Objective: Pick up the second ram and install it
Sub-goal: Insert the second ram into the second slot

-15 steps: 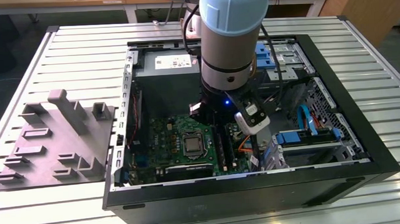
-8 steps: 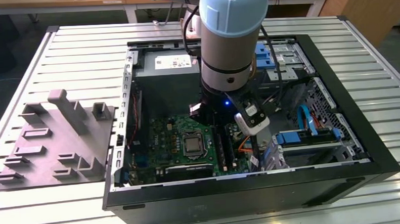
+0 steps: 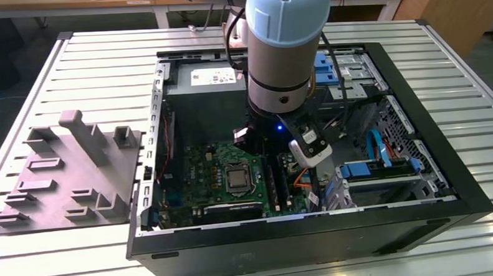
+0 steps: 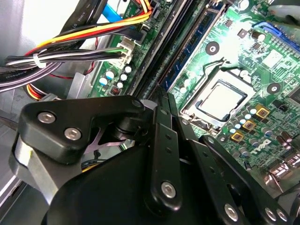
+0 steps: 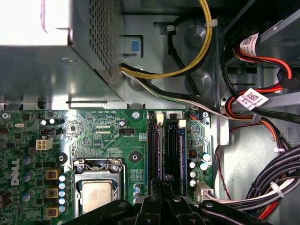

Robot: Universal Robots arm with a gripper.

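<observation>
Slatted metal table (image 3: 77, 64), open PC case (image 3: 473, 190) on it. My arm (image 3: 280, 49) hangs straight down into the case at frame center. The gripper (image 5: 162, 182), fingers (image 4: 159, 136) pinched together, sits over the second ram (image 4: 183, 57), which stands edge-on in 1 motherboard (image 5: 103, 126) slot. I cannot tell if it's gripped.

Even room light on the ribbed silver metal table (image 3: 101, 63), but the open black computer case (image 3: 318, 250) is murky inside. Hot glare hits the green motherboard (image 4: 229, 42) in the second wrist view, and the grey metal power supply box (image 5: 47, 65) blows out white in the first wrist view.
</observation>
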